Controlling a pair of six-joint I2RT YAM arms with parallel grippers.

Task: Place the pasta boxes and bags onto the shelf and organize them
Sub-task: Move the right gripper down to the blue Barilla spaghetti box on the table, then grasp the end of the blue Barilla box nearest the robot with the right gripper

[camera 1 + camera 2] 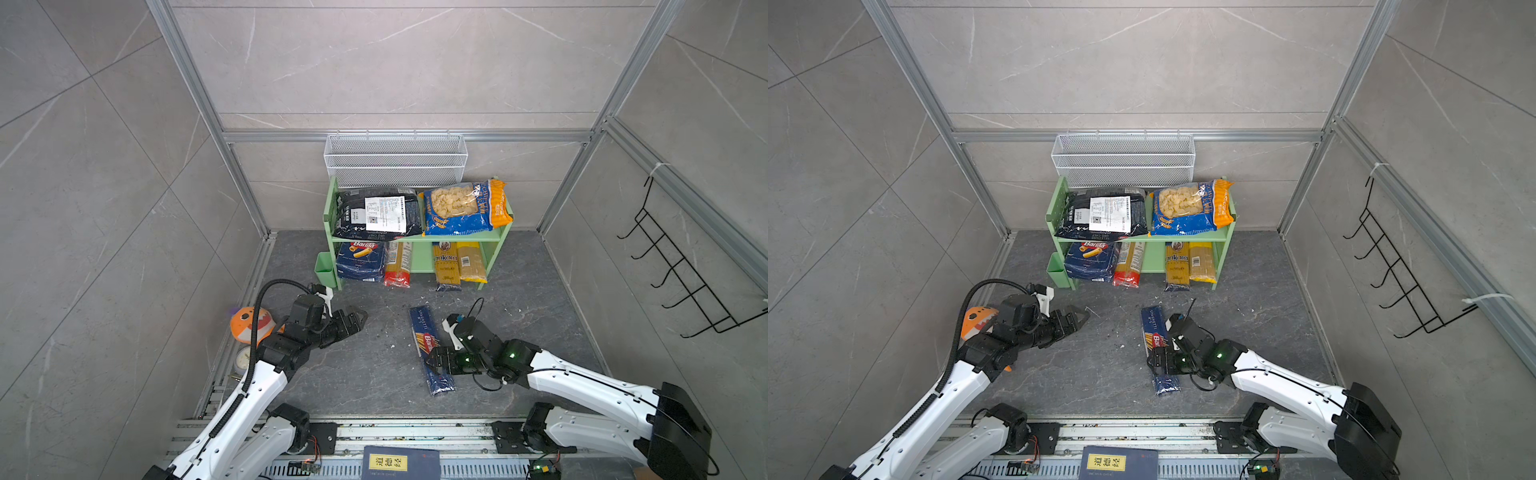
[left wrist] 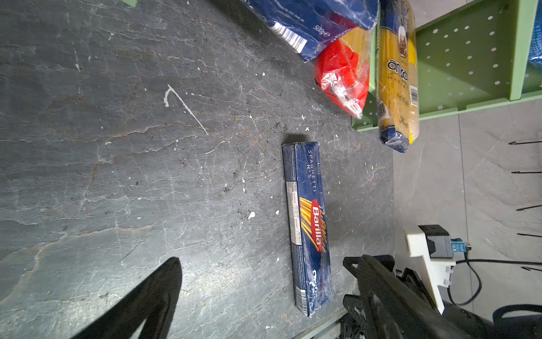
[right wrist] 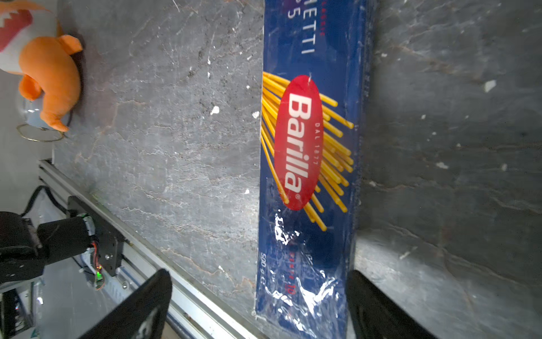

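Narrow Barilla box [image 2: 308,223] lay on floor at five o'clock of shelf [image 1: 415,238], "SPAGHETTI N°5" read from left wrist, "DAL 1877" only from right wrist, right gripper [image 3: 259,281] spread over it, left gripper [image 1: 359,318] spread, empty.

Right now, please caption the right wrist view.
Open right pincer straddles the Barilla spaghetti box on grey tabletop.

You read "Barilla", "DAL 1877" and "SPAGHETTI N°5" on the long narrow box [image 3: 308,176]; "Barilla" on the wide box [image 1: 360,259], lower left in the shelf [image 1: 415,238]; "ankara" on a yellow spaghetti pack [image 1: 446,266] to its right; "道德经" labels the near book [image 1: 419,461].
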